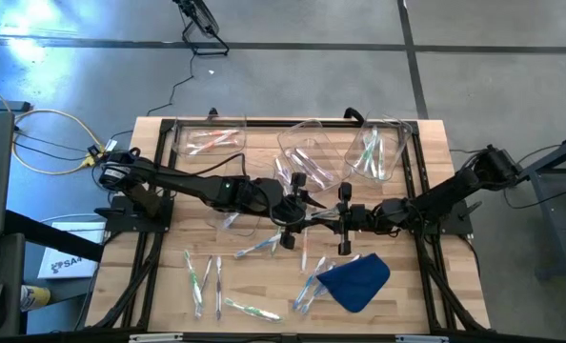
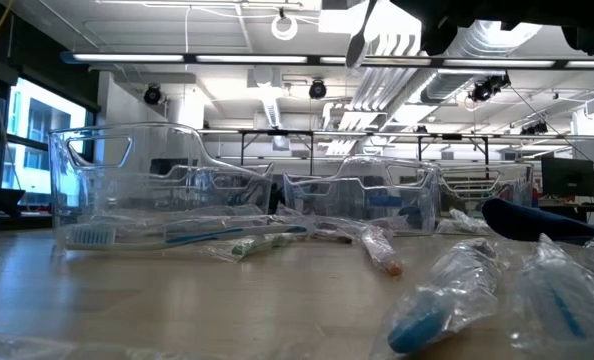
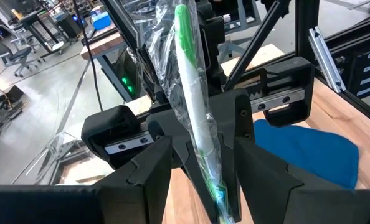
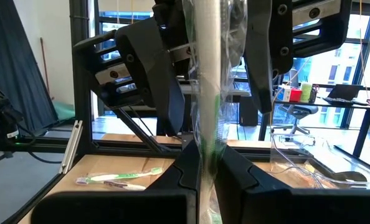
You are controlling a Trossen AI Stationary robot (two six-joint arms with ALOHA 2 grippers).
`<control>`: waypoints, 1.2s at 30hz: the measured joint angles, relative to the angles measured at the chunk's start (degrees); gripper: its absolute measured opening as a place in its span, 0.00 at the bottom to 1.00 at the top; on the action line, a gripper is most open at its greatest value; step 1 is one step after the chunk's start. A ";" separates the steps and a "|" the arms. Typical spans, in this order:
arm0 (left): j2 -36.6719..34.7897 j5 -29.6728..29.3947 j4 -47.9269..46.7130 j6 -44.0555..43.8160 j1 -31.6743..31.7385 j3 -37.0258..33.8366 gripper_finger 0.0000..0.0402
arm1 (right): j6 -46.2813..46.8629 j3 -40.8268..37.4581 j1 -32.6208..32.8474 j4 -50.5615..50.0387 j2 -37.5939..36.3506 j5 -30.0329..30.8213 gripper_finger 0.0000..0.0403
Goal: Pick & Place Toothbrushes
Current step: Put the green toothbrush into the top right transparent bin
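Note:
A white-and-green toothbrush (image 3: 194,93) in a clear wrapper stands upright in the air above the table's middle, with my right gripper (image 4: 208,174) shut on it. My left gripper (image 3: 203,177) faces it from the table's left, open, with a finger on either side of the brush. I cannot tell whether it touches the wrapper. In the high view the two grippers meet, left (image 1: 310,217) and right (image 1: 329,219). More wrapped toothbrushes (image 1: 199,274) lie flat on the table's near half. My right gripper pinches the wrapped toothbrush's handle (image 4: 207,140) between its two fingers, wrapper and all, in the brush's lower half. The fingers come level from the table's right and lie across the brush. The brush stands upright, lifted clear of the table.
Three clear bins stand along the far edge, left (image 1: 207,141), middle (image 1: 312,148) and right (image 1: 378,151), with toothbrushes in them. A blue cloth (image 1: 354,281) lies near right, with wrapped brushes (image 1: 307,289) beside it. Black frame rails (image 1: 159,191) run along the table's sides.

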 joint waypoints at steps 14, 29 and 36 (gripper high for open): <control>-3.04 -4.33 -0.95 5.91 0.00 0.02 0.42 | 0.02 -0.02 0.15 -3.12 0.00 6.01 0.04; -14.56 -12.61 10.09 3.04 -0.01 -18.48 0.42 | 1.51 -0.02 4.63 -23.19 -13.72 27.12 0.04; -19.41 -12.41 24.33 1.91 -0.07 -32.63 0.42 | 4.60 -0.02 5.53 -32.61 -22.81 47.37 0.04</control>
